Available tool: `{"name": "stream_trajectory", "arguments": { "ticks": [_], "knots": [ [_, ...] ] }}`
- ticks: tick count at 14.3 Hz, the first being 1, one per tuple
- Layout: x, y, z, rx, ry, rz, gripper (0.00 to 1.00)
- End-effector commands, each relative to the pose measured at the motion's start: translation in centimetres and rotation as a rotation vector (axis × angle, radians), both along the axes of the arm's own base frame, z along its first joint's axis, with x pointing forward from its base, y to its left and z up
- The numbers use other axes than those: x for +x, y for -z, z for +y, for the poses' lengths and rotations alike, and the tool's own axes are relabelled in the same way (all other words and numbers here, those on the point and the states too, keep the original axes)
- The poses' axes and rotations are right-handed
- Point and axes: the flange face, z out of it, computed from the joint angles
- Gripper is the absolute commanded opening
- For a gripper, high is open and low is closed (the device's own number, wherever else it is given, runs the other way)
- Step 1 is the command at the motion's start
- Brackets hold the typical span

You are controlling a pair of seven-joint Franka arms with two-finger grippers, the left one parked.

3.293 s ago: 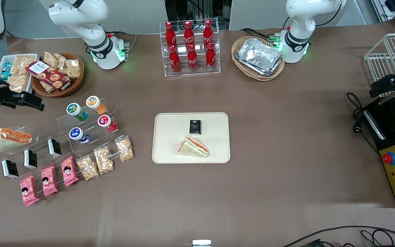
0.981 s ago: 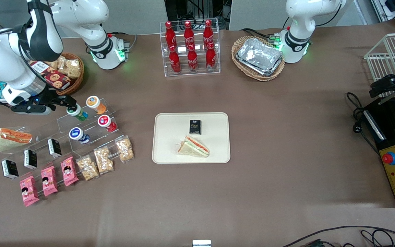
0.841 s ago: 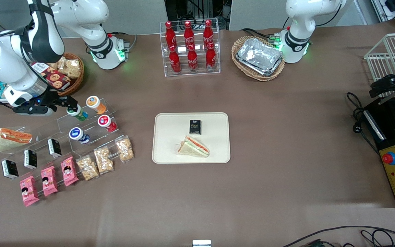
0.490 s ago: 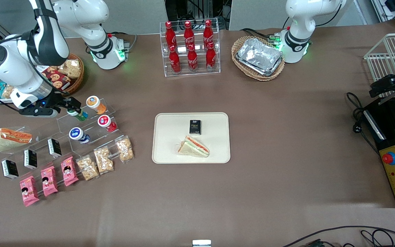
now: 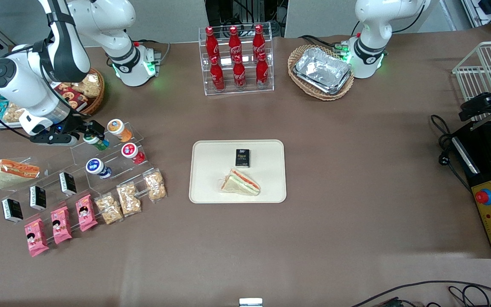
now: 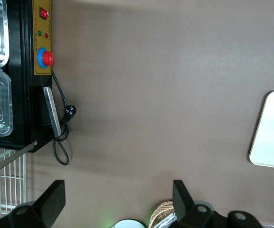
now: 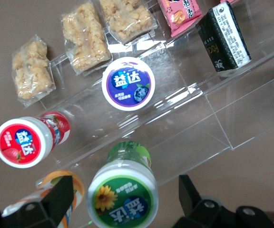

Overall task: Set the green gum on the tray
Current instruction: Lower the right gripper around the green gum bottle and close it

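— Gripper (image 5: 88,133) position?

— It sits at the top step of the clear acrylic riser (image 5: 100,157), toward the working arm's end of the table, right at the green gum (image 5: 95,141). From the right wrist camera, the green gum (image 7: 123,197) lies between the two fingers (image 7: 56,197), which stand apart on either side of it with a gap showing on each side, so nothing is clamped.

— Where does the bottle rest?

— On the riser, tilted with its lid facing up and outward, next to the orange-lidded bottle (image 5: 118,129). The red-lidded bottle (image 5: 132,152) and the blue-lidded bottle (image 5: 97,167) sit one step lower, nearer the front camera.

— And the tray?

— The tray (image 5: 211,187) lies in the middle of the table, well apart from the riser. It holds a small black pack (image 5: 242,157) and a wrapped sandwich (image 5: 241,182), which sits nearer the front camera than the pack. The gum is not yet on it.

— Anything else around the riser?

— Black packs (image 5: 67,183), pink packets (image 5: 61,224) and bags of puffed snacks (image 5: 128,198) line its lower steps.
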Motion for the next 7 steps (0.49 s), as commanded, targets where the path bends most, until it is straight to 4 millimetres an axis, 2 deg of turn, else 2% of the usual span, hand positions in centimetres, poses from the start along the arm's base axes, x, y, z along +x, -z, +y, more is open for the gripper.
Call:
{"name": "stream_trajectory", "arguments": {
  "ticks": [1,2,3,6,7],
  "knots": [
    [-0.52,0.27,0.25,0.003,0.007,-0.013,0.96],
    [-0.56,0.34,0.26,0.003,0.007,-0.011,0.94],
    [-0.57,0.28,0.26,0.004,0.007,-0.013,0.87],
    [-0.74,0.55,0.27,0.004,0.007,-0.007,0.81],
    [-0.74,0.55,0.27,0.004,0.007,-0.007,0.73]
  ]
}}
